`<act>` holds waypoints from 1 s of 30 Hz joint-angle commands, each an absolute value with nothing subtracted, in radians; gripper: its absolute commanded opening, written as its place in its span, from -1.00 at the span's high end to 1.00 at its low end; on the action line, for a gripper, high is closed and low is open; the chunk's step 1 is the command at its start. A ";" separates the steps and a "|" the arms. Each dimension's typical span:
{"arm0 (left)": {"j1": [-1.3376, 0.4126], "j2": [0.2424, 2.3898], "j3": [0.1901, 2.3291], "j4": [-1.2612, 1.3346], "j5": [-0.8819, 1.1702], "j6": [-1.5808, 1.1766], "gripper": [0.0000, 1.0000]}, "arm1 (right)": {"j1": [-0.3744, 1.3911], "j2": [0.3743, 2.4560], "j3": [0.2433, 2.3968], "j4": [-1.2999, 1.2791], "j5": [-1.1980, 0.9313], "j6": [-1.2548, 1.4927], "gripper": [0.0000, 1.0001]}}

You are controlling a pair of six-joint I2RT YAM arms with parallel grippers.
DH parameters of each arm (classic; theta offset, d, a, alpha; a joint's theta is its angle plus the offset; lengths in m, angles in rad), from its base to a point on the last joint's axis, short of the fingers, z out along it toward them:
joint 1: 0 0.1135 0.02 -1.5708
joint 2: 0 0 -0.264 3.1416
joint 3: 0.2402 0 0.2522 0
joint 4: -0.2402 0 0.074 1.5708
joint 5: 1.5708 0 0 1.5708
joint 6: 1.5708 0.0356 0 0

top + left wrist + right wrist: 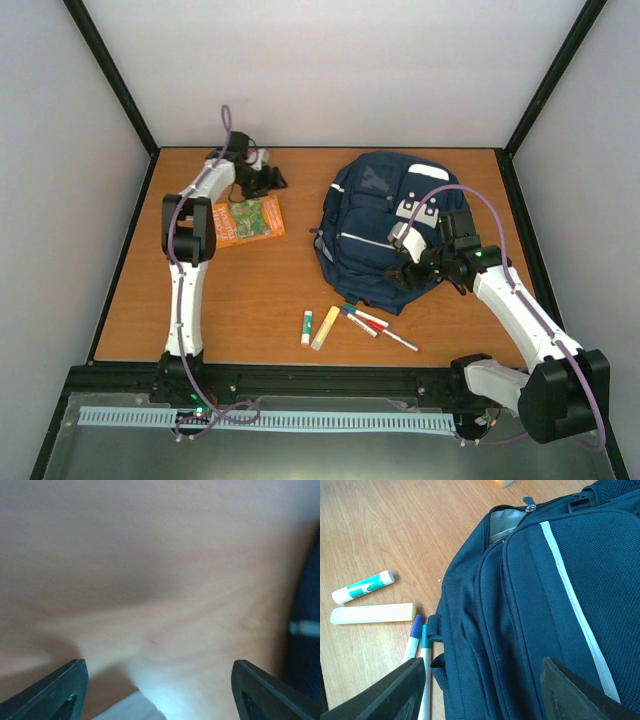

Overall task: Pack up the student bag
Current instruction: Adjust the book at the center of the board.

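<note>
Though the label on one glue stick [363, 587] was unreadable, one navy backpack [375, 225] lay right of table [250, 300] centre under spread right gripper [482, 690]; left gripper [159, 690] spread, empty; three markers [365, 320], one yellow bar [372, 614]

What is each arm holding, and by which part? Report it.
Nothing is held. Left gripper: fingers apart over the table. Right gripper: fingers apart above the student bag, not clamped on it.
</note>
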State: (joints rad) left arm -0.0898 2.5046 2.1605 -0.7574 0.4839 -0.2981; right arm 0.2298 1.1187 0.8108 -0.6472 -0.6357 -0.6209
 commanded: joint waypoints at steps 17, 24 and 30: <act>-0.279 2.053 1.430 -0.823 0.370 -0.439 -0.58 | 0.234 1.101 0.813 -0.668 -0.674 -0.643 -0.32; -0.279 1.904 1.221 -0.739 0.496 -0.346 -0.60 | 0.234 1.079 0.806 -0.664 -0.661 -0.638 -0.32; -0.276 1.756 1.208 -0.732 0.436 -0.358 -0.65 | 0.233 1.077 0.807 -0.667 -0.660 -0.644 -0.32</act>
State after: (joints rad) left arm -0.2852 1.8576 1.1877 -0.7319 0.4774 -0.3779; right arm 0.2298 1.0927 0.8108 -0.6624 -0.6506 -0.6315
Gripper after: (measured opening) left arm 0.819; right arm 0.658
